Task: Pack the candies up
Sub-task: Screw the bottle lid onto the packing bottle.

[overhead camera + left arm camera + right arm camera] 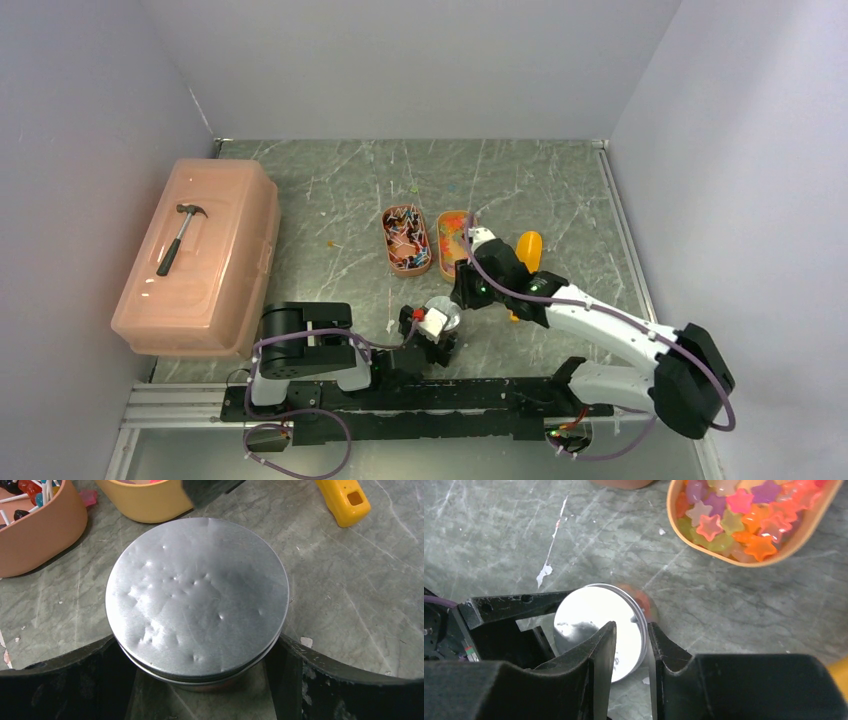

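Candies in trays (tin nearer)

My left pincer sits low, clamping the tin; right arm reaches across, its pincer barely parted.

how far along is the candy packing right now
Done: little that shows; the tin is lidded, with a hint of orange inside. In hand: the left hand clamps the tin, the right hand is near the lid but clear of it, empty. Left: both trays are full of candies; the scoop lies idle.
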Controlling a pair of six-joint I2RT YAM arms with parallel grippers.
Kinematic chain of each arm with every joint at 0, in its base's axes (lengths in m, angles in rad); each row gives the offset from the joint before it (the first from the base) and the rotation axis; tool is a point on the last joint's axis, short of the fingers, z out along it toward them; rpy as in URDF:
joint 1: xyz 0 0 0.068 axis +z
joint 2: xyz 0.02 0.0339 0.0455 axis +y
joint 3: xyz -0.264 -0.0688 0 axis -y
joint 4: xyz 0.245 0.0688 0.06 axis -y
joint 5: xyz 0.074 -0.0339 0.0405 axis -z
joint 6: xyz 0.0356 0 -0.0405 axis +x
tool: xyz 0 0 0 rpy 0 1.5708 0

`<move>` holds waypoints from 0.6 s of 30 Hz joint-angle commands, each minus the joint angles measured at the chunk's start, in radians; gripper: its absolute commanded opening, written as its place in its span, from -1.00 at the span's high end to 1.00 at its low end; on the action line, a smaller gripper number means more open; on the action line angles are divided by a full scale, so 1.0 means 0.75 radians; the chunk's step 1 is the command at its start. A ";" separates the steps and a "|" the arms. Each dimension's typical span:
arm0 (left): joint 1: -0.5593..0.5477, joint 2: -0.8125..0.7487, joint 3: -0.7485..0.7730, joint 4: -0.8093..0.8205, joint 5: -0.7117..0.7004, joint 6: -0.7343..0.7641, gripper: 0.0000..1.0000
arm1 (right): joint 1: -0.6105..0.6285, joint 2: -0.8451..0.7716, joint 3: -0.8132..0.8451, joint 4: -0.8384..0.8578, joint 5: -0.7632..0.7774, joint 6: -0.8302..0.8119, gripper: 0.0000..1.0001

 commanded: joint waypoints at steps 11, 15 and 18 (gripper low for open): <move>-0.004 0.081 -0.051 -0.342 0.082 0.004 -0.74 | -0.055 0.203 0.034 0.228 -0.218 -0.085 0.44; -0.004 0.080 -0.050 -0.351 0.080 -0.004 -0.75 | -0.056 0.179 -0.023 0.220 -0.247 -0.084 0.53; -0.004 0.077 -0.053 -0.355 0.076 -0.009 -0.75 | -0.055 0.146 -0.081 0.208 -0.274 -0.077 0.55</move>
